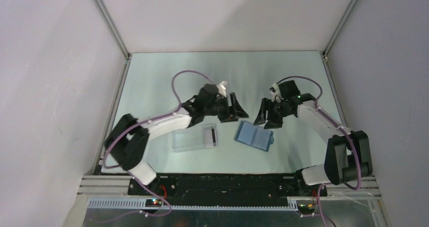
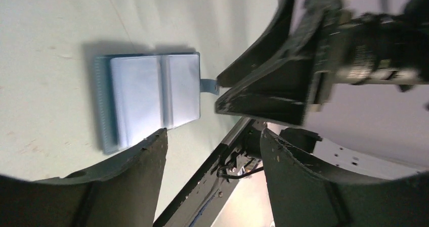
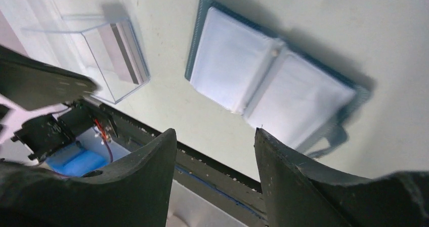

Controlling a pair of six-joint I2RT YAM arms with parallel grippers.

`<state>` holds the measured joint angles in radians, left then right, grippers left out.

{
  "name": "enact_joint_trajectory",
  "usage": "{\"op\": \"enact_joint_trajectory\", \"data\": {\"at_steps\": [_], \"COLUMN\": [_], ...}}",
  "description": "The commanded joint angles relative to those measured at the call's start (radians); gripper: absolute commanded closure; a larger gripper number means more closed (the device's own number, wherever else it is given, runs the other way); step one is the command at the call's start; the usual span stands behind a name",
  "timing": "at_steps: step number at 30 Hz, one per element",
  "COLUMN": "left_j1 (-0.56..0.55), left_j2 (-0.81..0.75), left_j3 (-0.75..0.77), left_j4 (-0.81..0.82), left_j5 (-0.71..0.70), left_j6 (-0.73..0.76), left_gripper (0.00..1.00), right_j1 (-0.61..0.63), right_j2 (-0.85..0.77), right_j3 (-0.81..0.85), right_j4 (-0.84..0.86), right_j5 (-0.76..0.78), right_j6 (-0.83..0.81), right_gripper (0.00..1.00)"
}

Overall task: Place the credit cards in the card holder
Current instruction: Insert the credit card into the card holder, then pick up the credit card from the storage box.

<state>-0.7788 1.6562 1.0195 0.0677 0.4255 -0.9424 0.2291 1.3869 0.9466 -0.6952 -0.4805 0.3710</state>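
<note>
The teal-blue card holder (image 1: 254, 135) lies open and flat on the table, its clear sleeves up; it also shows in the left wrist view (image 2: 146, 98) and the right wrist view (image 3: 273, 80). The credit cards (image 1: 212, 135), whitish with a black stripe, stand at the right end of a clear plastic box (image 1: 195, 138), also in the right wrist view (image 3: 120, 55). My left gripper (image 1: 237, 110) is open and empty, above the table just behind the holder's left side. My right gripper (image 1: 266, 121) is open and empty, just behind the holder's right side.
The two grippers face each other closely above the holder; the right one fills the upper right of the left wrist view (image 2: 283, 80). The black base rail (image 1: 222, 179) runs along the near edge. Walls enclose the table at the left, back and right.
</note>
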Motion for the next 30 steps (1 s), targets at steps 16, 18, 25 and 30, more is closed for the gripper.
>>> {"op": "enact_joint_trajectory", "data": {"at_steps": [16, 18, 25, 30], "left_j1": [0.269, 0.269, 0.268, 0.267], "left_j2": [-0.555, -0.556, -0.469, -0.369], "left_j3": [-0.367, -0.383, -0.36, -0.322], "left_j4": [-0.429, -0.451, -0.455, -0.452], "left_j5": [-0.171, -0.208, -0.243, -0.228], "left_j6": [0.179, 0.169, 0.159, 0.179], "left_gripper": [0.36, 0.38, 0.46, 0.51], "right_j1": [0.422, 0.443, 0.48, 0.482], "right_j2": [0.346, 0.376, 0.475, 0.526], "right_j3": [0.312, 0.332, 0.39, 0.412], "right_j4": [0.12, 0.127, 0.13, 0.114], "right_j5": [-0.024, -0.027, -0.028, -0.028], "right_j6": [0.168, 0.173, 0.19, 0.195], "right_gripper": [0.36, 0.36, 0.48, 0.58]}}
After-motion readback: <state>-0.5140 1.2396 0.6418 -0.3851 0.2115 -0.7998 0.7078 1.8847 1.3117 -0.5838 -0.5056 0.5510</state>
